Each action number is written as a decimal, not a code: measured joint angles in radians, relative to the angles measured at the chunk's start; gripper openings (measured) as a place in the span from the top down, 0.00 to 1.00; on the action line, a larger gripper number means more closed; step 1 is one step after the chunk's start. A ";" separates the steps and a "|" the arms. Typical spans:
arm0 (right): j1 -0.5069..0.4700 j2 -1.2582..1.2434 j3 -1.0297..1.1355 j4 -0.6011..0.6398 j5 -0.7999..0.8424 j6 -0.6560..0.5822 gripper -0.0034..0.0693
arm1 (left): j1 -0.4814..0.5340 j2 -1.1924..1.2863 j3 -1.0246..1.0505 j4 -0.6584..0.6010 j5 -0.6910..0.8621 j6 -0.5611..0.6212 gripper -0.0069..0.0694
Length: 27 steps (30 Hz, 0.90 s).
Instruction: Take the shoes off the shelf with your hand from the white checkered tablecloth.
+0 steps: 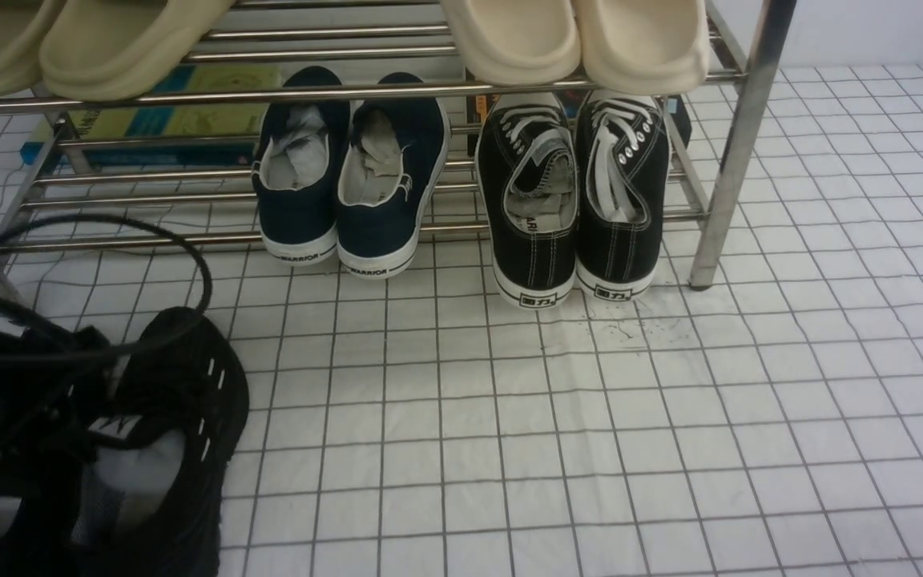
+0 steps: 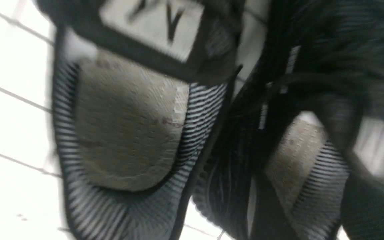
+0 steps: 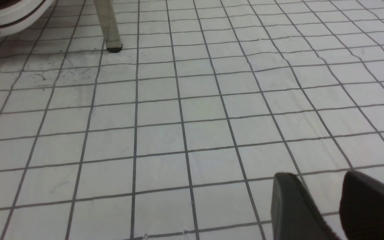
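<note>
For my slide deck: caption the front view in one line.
Black mesh sneakers, off the chrome rack, down at the checkered tablecloth.

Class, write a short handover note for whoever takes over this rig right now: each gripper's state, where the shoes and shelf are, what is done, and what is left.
Left gripper: right at the black mesh shoes; jaws hard to make out, so grip unclear.
Right gripper: open, empty, low over the tablecloth.
Shoes: off the shelf, at the front left, on or just above the cloth; I cannot tell which.
Done: shoes taken off the shelf.
Left: check the shoes are down and released, then withdraw.
</note>
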 joint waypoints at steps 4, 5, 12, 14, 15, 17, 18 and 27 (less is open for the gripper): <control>0.000 0.000 0.000 0.000 0.000 0.000 0.62 | 0.000 -0.067 -0.119 0.068 0.130 0.061 0.55; 0.000 0.000 0.000 0.000 0.000 0.000 0.62 | 0.000 -0.071 -0.123 0.071 0.135 0.067 0.56; 0.000 0.000 0.000 0.000 0.000 0.000 0.62 | 0.000 -0.291 -0.091 0.047 0.216 0.393 0.89; 0.000 0.000 0.000 0.000 0.000 0.000 0.62 | 0.000 -0.352 -0.045 -0.015 0.220 0.457 0.90; 0.000 0.000 0.000 0.000 0.000 0.000 0.62 | 0.000 -0.393 -0.010 -0.064 0.222 0.497 0.91; 0.000 0.000 0.000 0.000 0.000 0.000 0.62 | 0.000 -0.489 0.080 -0.181 0.201 0.585 0.91; 0.000 0.000 0.000 0.000 0.000 0.000 0.62 | 0.000 -0.525 0.115 -0.223 0.170 0.616 0.91; 0.000 0.000 0.000 0.000 0.000 0.000 0.62 | 0.000 -0.805 0.363 -0.392 -0.122 0.791 0.91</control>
